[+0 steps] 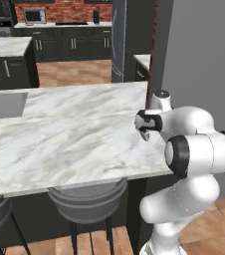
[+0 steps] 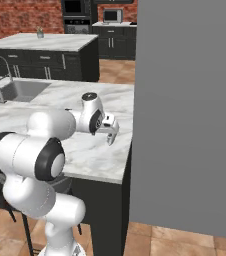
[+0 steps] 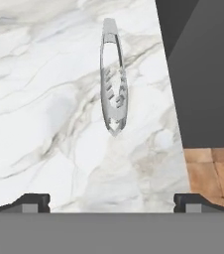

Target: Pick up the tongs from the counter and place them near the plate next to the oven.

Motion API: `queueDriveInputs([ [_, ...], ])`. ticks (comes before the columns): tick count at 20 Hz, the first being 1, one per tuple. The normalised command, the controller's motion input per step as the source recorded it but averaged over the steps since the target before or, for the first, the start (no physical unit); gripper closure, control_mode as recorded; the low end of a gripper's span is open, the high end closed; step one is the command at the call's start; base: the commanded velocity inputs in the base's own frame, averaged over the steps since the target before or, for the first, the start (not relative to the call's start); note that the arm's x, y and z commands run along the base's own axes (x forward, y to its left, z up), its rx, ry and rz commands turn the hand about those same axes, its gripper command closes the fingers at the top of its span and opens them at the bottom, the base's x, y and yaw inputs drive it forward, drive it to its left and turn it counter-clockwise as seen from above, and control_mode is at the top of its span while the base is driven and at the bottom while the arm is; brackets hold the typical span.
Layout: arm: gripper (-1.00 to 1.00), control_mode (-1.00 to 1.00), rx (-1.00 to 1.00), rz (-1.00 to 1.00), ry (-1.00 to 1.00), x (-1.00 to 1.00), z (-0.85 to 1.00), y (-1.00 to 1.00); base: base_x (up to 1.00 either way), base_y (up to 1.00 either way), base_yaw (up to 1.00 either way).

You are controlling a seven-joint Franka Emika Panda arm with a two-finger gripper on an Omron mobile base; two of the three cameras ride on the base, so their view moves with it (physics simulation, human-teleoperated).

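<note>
White marble desk [image 3: 44, 99] carries slim metal tongs [image 3: 113, 79] ahead of the wide-open, empty hand [image 3: 112, 201]; light, stiff, likely slippery, best pinched across mid-length.

A tall flat grey wall panel [image 2: 187, 115] is the landmark. Left of it lies a sunken sink [image 2: 22, 90] with a curved chrome faucet [image 2: 0, 75]. Below the panel's foot runs terracotta tile floor [image 2: 175, 242]. Two grey stools [image 1: 87, 201] stand left of it. Far behind it, a red brick wall [image 1: 64, 10] backs a silver microwave [image 1: 34, 16].
</note>
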Motion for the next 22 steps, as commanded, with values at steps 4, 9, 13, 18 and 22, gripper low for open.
queueDriveInputs([
  [4, -1.0, -1.0, 0.0, -0.02, 0.0, 0.49, -0.29, -0.08, 0.0, 0.0, 0.0],
  [9, -1.0, -1.0, 0.0, 0.0, 0.0, 0.38, -0.22, 0.0, 0.0, 0.0, 0.0],
  [13, -1.0, -1.0, 0.0, 0.0, 0.0, 0.28, -0.24, 0.0, 0.0, 0.0, 0.0],
  [18, -1.0, -1.0, 0.0, 0.0, 0.0, 0.18, -0.32, 0.0, 0.0, 0.0, 0.0],
  [22, -1.0, -1.0, 0.0, 0.0, 0.0, 0.13, -0.32, 0.0, 0.0, 0.0, 0.0],
])
